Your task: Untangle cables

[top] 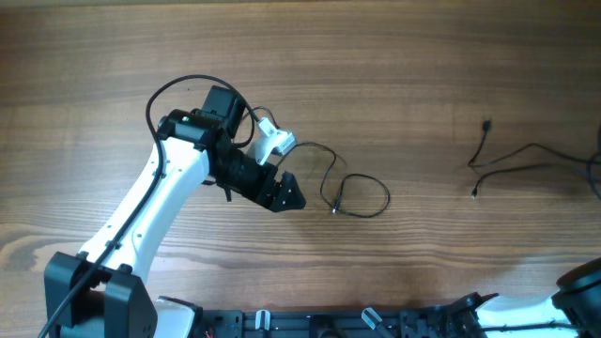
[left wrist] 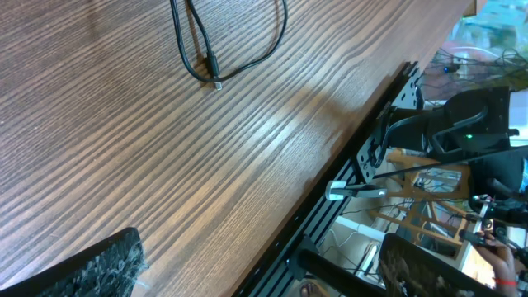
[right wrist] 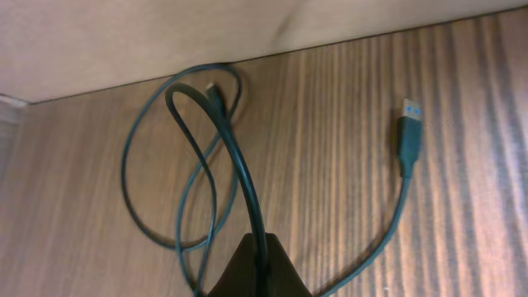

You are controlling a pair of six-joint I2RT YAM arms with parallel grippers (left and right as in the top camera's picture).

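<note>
A thin black cable (top: 362, 197) lies in loops at the table's middle, running from under my left gripper. My left gripper (top: 284, 193) hovers just left of the loop, open and empty. In the left wrist view (left wrist: 260, 272) its fingers are spread wide, and the cable's loop (left wrist: 247, 58) and plug end (left wrist: 216, 82) lie ahead. A second black cable (top: 507, 164) lies at the right. In the right wrist view my right gripper (right wrist: 260, 268) is shut on a dark cable (right wrist: 239, 165), which loops ahead of it and ends in a USB plug (right wrist: 410, 132).
The right arm (top: 582, 291) shows only at the bottom right corner of the overhead view. A black rail (top: 329, 324) runs along the table's front edge. A beige wall (right wrist: 206, 33) borders the table behind the right gripper's cable.
</note>
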